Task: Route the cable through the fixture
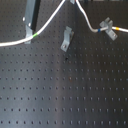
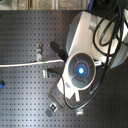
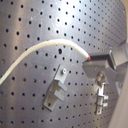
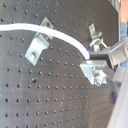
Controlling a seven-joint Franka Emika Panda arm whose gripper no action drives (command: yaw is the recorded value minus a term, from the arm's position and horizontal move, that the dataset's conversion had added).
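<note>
One black perforated board [image 1: 60,95] beneath cable [image 1: 50,22] and fixture [image 1: 66,39].

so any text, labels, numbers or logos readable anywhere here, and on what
None: no view shows readable text.
The cable carries only coloured bands, no print.
The fixture is bare grey metal.
The gripper shows no legible marking.
The perforated board has only holes.
</note>
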